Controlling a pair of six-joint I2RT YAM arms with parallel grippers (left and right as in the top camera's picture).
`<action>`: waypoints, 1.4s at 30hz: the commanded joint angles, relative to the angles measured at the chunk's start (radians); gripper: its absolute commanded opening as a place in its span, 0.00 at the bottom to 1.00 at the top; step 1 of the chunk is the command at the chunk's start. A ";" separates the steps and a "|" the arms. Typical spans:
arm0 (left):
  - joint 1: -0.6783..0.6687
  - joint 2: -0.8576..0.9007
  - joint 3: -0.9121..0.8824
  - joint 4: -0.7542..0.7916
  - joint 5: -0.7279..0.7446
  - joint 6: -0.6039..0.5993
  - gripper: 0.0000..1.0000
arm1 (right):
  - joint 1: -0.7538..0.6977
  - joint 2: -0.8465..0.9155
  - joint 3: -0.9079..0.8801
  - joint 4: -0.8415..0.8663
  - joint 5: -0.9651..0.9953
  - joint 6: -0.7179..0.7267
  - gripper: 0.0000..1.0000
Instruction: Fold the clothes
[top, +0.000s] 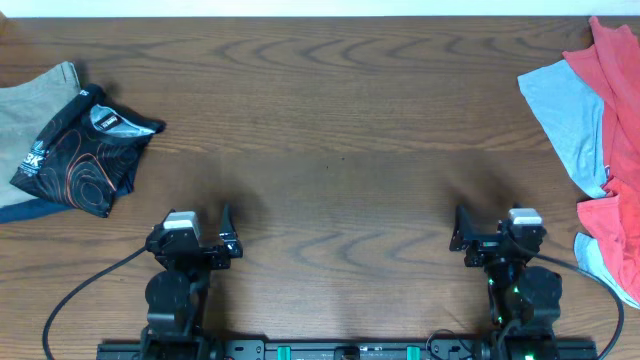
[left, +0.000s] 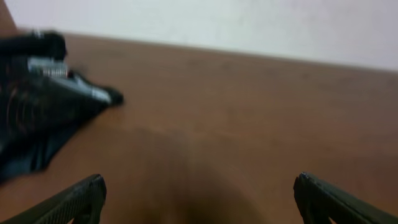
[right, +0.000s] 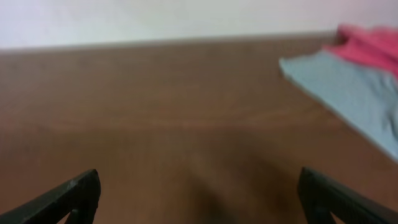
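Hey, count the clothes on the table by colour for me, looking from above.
Beige garment: 1
Black patterned garment: 1
Dark blue garment: 1
Light grey-blue garment: at least 1
Coral-red garment: at least 1
Total: at least 5; the right pile overlaps.

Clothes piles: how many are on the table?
2. The left pile is at the left edge, a black patterned garment over beige fabric; the right pile at the right edge, coral-red tee and light blue tee overlapping. More garments may be hidden underneath.
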 joint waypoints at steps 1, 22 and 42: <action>0.005 0.074 0.117 -0.065 -0.003 -0.010 0.98 | 0.002 0.080 0.114 -0.068 0.029 0.005 0.99; 0.005 0.732 0.732 -0.619 0.048 -0.009 0.98 | 0.002 0.920 0.800 -0.610 0.008 0.005 0.99; 0.005 0.817 0.732 -0.620 0.048 -0.009 0.98 | -0.362 1.219 0.807 -0.341 0.415 0.346 0.99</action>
